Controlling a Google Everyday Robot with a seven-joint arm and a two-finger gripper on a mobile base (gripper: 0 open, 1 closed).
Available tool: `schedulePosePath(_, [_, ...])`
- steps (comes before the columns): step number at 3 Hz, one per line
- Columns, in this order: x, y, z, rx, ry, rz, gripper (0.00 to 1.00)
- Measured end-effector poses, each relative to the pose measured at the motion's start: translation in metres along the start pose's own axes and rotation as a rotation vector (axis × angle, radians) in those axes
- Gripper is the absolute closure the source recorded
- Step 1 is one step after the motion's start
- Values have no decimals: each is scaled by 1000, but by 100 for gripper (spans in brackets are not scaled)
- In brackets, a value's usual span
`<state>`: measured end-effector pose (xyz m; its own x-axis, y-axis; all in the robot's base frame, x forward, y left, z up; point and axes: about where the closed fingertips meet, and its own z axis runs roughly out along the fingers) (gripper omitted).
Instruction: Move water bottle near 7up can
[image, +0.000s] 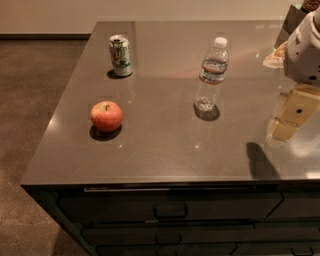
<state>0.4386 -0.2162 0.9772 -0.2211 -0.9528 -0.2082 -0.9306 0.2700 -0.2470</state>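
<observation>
On the table (165, 145) a red apple (106, 116) sits front-left; the 7up can (120, 55) stands upright behind it; the capped water bottle (212, 75) stands upright, well apart rightward; the gripper (292, 117) hangs far right, open and empty.

Dim, warm overhead light on the glossy grey-brown countertop (165, 140), with pale glare along its far and right edges. The round red apple (106, 116), white-and-green 7up can (120, 55) and clear ribbed plastic water bottle (212, 75) each cast a small dark shadow (tight at the base). The pale tan gripper (292, 117), at the right edge, throws a dark patch lower-left.
</observation>
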Motion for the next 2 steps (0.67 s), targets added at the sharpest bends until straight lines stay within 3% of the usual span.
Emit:
schedulePosePath(1, [0,0,0,0,0,0,0])
schedulePosePath(2, [-12,-23,3,12,-11,55,0])
